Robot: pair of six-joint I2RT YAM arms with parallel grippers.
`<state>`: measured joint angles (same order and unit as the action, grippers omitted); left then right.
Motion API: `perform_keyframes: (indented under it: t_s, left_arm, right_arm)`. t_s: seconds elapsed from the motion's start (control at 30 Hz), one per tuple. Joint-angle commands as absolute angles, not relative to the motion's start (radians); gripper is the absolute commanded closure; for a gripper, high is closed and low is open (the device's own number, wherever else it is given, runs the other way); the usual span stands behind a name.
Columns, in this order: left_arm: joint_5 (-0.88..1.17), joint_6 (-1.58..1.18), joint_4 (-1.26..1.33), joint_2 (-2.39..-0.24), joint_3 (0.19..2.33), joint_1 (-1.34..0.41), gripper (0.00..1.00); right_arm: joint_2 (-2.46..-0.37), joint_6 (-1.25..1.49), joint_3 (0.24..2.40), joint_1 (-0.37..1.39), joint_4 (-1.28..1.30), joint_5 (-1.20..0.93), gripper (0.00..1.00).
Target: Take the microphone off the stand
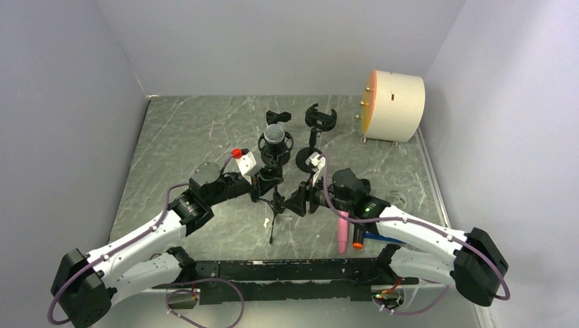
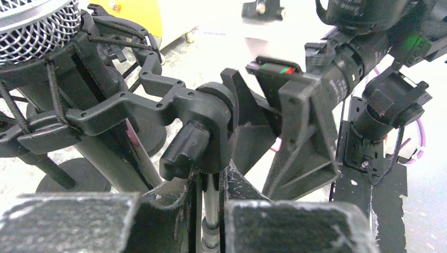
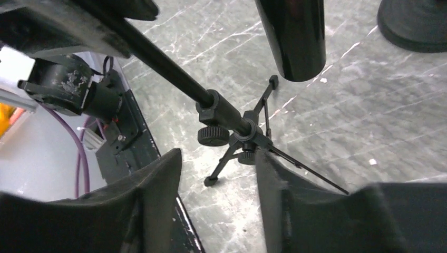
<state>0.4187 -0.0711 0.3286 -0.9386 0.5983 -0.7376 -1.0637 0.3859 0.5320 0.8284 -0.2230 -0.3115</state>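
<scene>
Two arms meet mid-table in the top view, where the microphone (image 1: 274, 134) sits upright in its cradle on the tripod stand (image 1: 274, 212), with the left gripper (image 1: 265, 184) at the upright just below it and the right gripper (image 1: 296, 199) just beside. In the left wrist view, the left fingers (image 2: 95, 221) are clamped on the thin pole (image 2: 210, 205) under the clamp knob (image 2: 184, 150). In the right wrist view, the right fingers (image 3: 153, 195) stand apart and hold nothing, with the stand's leg hub (image 3: 237, 126) beyond the gap.

A cream drum (image 1: 399, 102) rests at the far right of the marbled table (image 1: 184, 130).
</scene>
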Motion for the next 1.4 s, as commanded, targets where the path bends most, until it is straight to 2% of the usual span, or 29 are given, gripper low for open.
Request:
perform_keyframes:
  t_s: [0.0,0.03,0.13,0.37,0.63,0.73,1.07,1.37]
  left_arm:
    - [0.409,-0.073,0.307,-0.907,0.616,-0.746,0.97]
    - [0.406,-0.07,0.305,-0.905,0.615,-0.746,0.97]
    - [0.403,-0.063,0.318,-0.902,0.608,-0.747,0.97]
    - [0.414,-0.053,0.318,-0.928,0.635,-0.749,0.97]
    - [0.408,-0.048,0.312,-0.916,0.629,-0.75,0.97]
    - [0.41,-0.052,0.317,-0.922,0.629,-0.751,0.97]
    - [0.414,-0.055,0.324,-0.93,0.627,-0.75,0.97]
    - [0.423,-0.073,0.345,-0.937,0.62,-0.753,0.97]
  right_arm:
    - [-0.955,0.548,0.479,0.821,-0.302,-0.303,0.33]
    - [-0.944,0.634,0.448,0.818,-0.358,-0.292,0.3]
    - [-0.965,0.837,0.377,0.807,-0.563,-0.324,0.29]
    - [-1.154,1.16,0.331,0.807,-0.876,-0.336,0.35]
    - [-1.217,1.192,0.323,0.806,-0.875,-0.309,0.48]
    - [-1.206,1.173,0.324,0.807,-0.838,-0.3,0.51]
    - [-1.189,0.988,0.354,0.805,-0.762,-0.319,0.82]
    - [-1.124,0.396,0.451,0.815,-0.533,-0.325,0.81]
